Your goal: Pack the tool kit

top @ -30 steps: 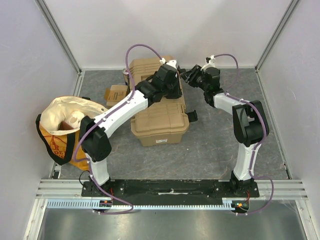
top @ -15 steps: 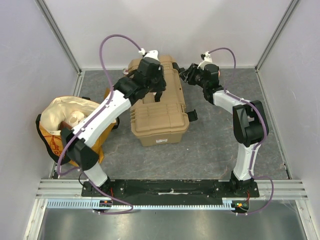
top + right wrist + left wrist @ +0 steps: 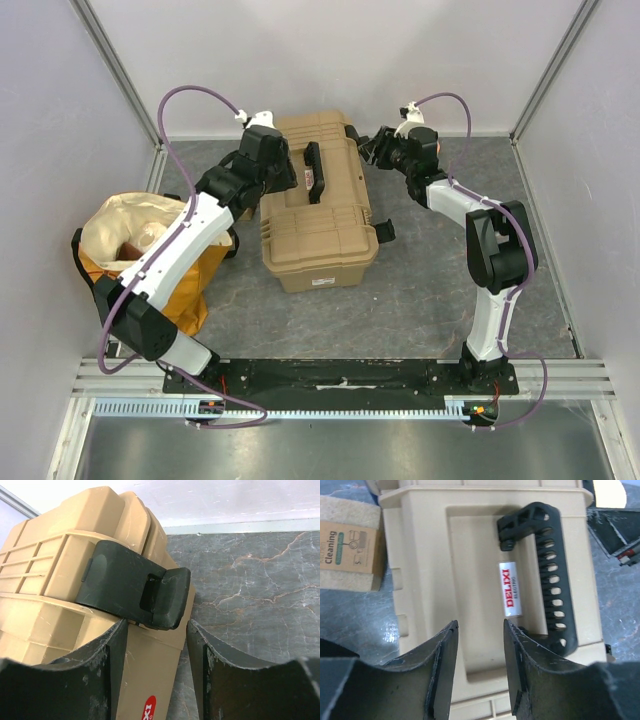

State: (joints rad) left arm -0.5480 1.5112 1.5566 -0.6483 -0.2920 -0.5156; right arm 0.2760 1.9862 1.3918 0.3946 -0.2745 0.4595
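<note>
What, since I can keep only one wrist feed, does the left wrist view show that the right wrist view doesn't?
Left wrist only: the black ribbed plastic handle standing up from the lid of the large tan plastic toolbox, and a small brown cardboard box printed "Cleaning" beside it. Right wrist only: the black plastic latch on the toolbox's end wall. Both: the toolbox, the grey marbled tabletop, and the left fingers and right fingers, apart, gripping nothing.

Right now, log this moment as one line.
toolbox: lid closed, handle up | left gripper: open, empty, over lid | right gripper: open, fingers either side of side latch
</note>
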